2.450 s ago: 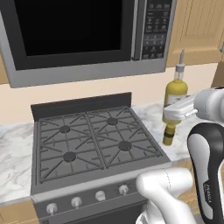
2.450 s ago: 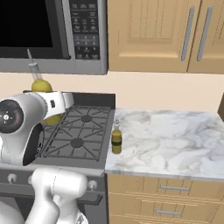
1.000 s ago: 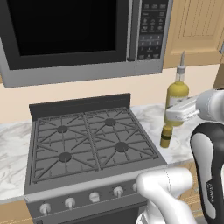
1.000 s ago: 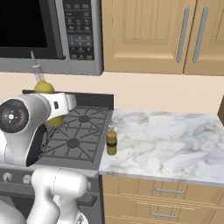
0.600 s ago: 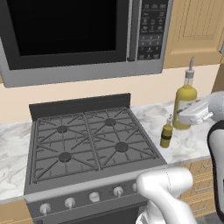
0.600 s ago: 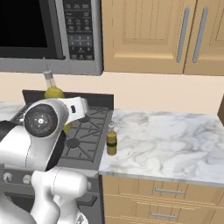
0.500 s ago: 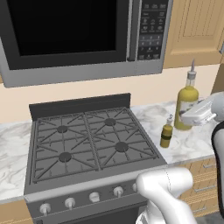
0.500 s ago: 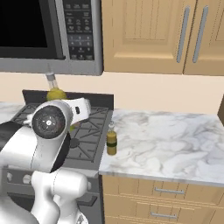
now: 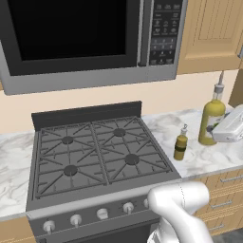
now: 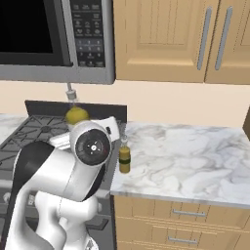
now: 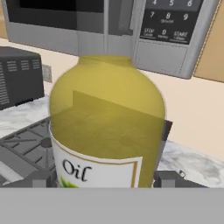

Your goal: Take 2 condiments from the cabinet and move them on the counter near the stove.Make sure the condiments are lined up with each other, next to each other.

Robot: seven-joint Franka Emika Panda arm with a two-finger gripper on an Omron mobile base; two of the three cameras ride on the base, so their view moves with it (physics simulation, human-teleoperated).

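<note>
Left base view: yellow oil bottle (image 9: 211, 121) upright in the air, short of marble counter (image 9: 209, 159), right of olive-green bottle (image 9: 180, 146) beside stove (image 9: 97, 161).

Right base view: olive-green bottle near counter's front edge.

Hand view: gripper (image 11: 103, 180) clamped around yellow oil bottle. Best moved forward and right over the counter, then lowered, level with its neighbour.

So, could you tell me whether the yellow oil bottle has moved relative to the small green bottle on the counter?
Yes. In the left base view the yellow bottle has gone from above the green bottle out to its right, away from the stove, lower but still short of the counter.
</note>
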